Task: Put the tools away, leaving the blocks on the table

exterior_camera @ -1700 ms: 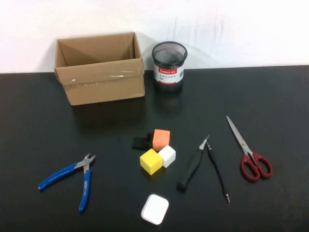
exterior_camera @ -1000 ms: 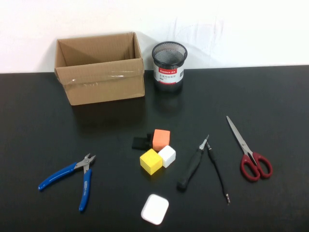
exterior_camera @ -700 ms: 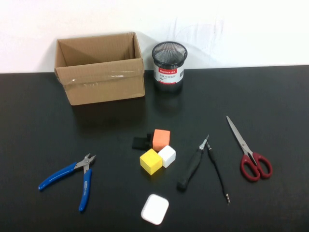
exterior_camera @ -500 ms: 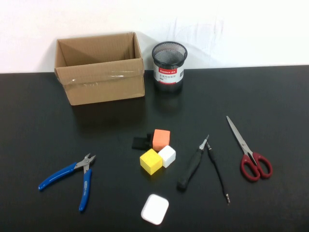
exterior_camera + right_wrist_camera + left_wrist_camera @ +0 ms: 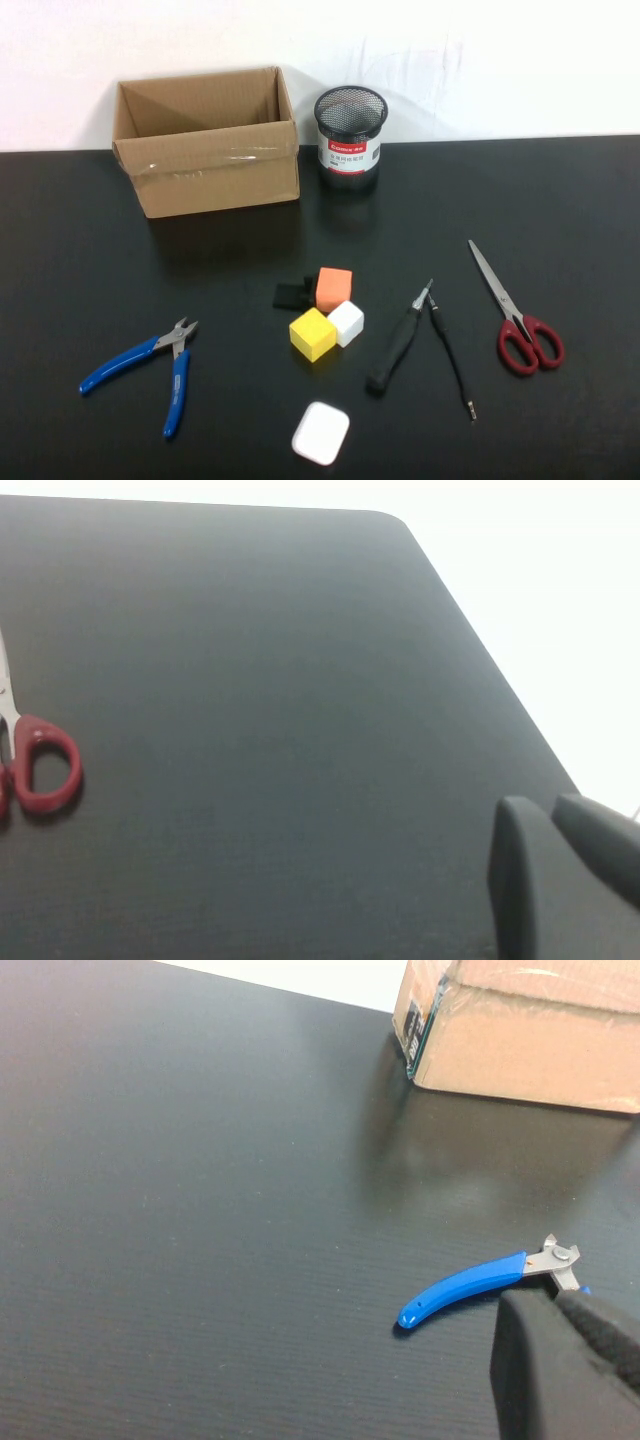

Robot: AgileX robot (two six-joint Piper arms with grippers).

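Pliers (image 5: pixel 465 1285) with blue handles lie flat on the black table (image 5: pixel 560 200) just ahead of the left gripper (image 5: pixel 560 1360), which hangs well above the tabletop. The metal nose of the pliers sits right by the gripper's black tip in the left wrist view, though they do not touch. This gripper is closed and empty. Farther beyond it, well past the pliers, stands an open cardboard box (image 5: pixel 210 170).

The right gripper (image 5: pixel 560 870) hangs over a bare stretch of the table close to the edge, and it is closed and empty too. The red-handled scissors (image 5: pixel 72 765) lie well apart from it, flat and closed.

Neither gripper appears in the high view. There the screwdriver (image 5: pixel 395 350) with its black handle and the thin black rod (image 5: pixel 450 362) lie side by side with their tips nearly meeting, between the scissors and the blocks. The orange cube (image 5: pixel 334 287), yellow cube (image 5: pixel 312 333) and smaller white cube (image 5: pixel 347 322) sit bunched together, touching, with a small black piece (image 5: pixel 288 294) against the orange one. A flat white case (image 5: pixel 321 432) lies near the yellow cube, apart from it. A black mesh cup (image 5: pixel 350 140) stands upright just beside the box.
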